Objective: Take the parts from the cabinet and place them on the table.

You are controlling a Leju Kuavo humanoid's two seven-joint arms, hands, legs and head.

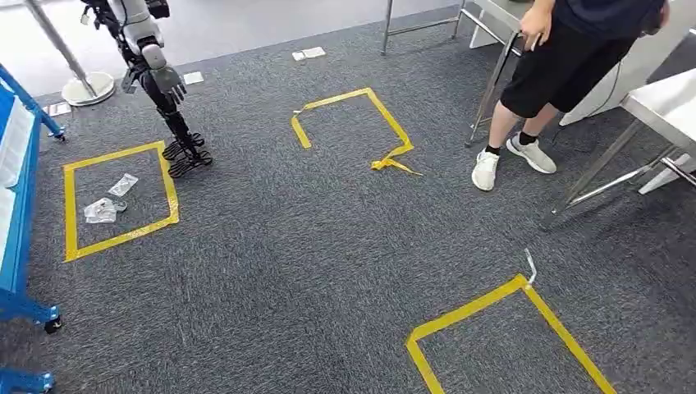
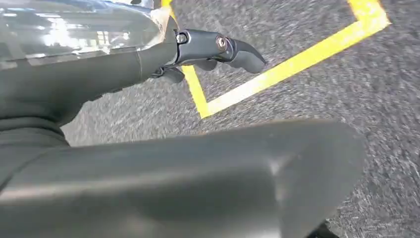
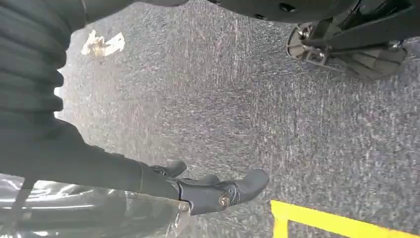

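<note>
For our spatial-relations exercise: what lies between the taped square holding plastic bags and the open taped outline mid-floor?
Head view: another robot's black feet stand beside the taped square with plastic bags; beyond them, bare carpet up to the open outline.

Robot lab — taped floor squares (image 1: 121, 201), second humanoid (image 1: 152, 74)

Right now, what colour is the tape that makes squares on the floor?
Yellow. The tape squares on the grey carpet show best in the head view.
</note>
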